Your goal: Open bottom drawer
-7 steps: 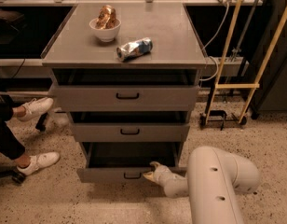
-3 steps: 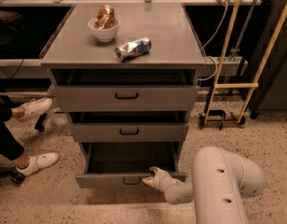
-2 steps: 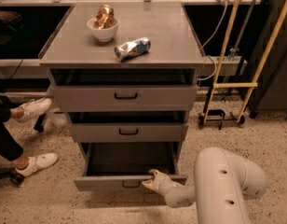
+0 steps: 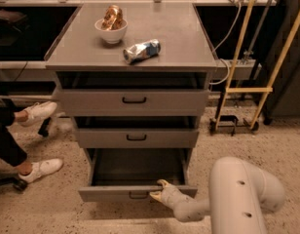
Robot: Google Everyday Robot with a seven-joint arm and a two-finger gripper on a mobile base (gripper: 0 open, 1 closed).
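The bottom drawer (image 4: 111, 194) of the grey cabinet stands pulled well out, its dark grey inside showing and its flat front low in the view. Its small black loop handle (image 4: 138, 195) sits at the centre of the front. My gripper (image 4: 157, 191) is at the drawer's front, just right of the handle, one fingertip hooked over the front's top edge. My white arm (image 4: 237, 199) reaches in from the lower right.
The top drawer (image 4: 134, 101) and middle drawer (image 4: 136, 138) stand slightly out. On the cabinet top (image 4: 179, 38) are a white bowl (image 4: 111, 29) with food and a crushed can (image 4: 141, 50). A person's legs and white shoes (image 4: 40, 165) are at the left. A yellow-framed cart (image 4: 247, 89) stands at the right.
The bottom drawer has slid further out toward the camera, with my gripper moving along at its front. The camera has stayed still.
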